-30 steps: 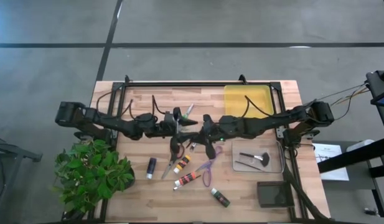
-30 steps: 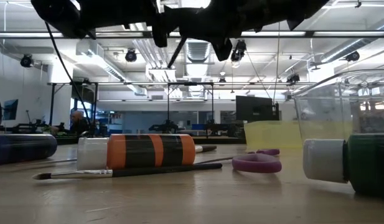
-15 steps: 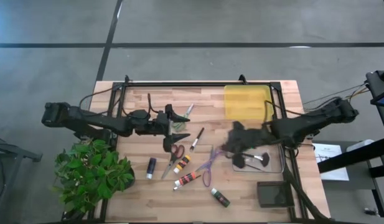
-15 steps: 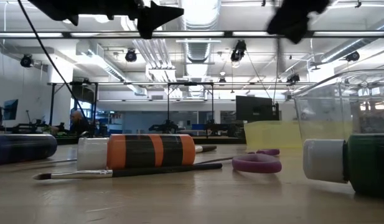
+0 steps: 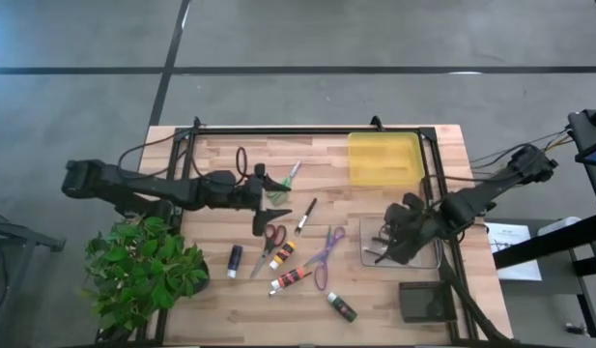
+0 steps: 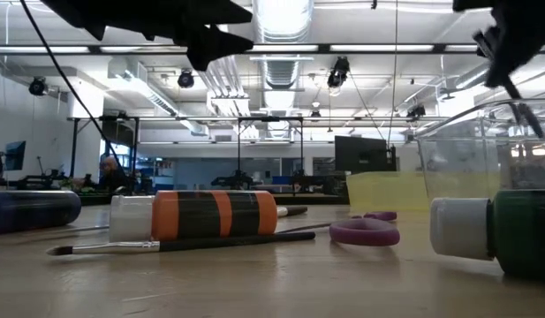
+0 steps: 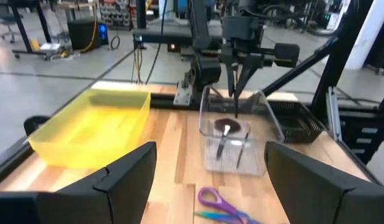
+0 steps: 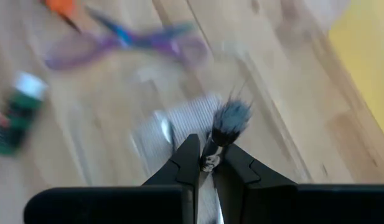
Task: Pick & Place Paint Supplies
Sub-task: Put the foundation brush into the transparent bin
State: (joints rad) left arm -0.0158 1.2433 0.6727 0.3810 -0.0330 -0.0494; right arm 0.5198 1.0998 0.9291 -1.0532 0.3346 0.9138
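A wooden worktop (image 5: 220,300) stands on grey concrete floor (image 5: 307,39); beyond it, a hall with ceiling strip lights (image 6: 378,48), ducts and desks.

Two dark jointed arms, looping black cables, wedge-shaped fingers (image 7: 126,168).

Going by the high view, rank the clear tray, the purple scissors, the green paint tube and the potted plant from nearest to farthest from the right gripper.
From the right gripper, shut on a brush:
1. Clear tray, directly beneath it, right side.
2. Purple scissors, toward the table's middle.
3. Green paint tube, near the front edge; close to the scissors' distance, slightly farther.
4. Potted plant, front left corner.
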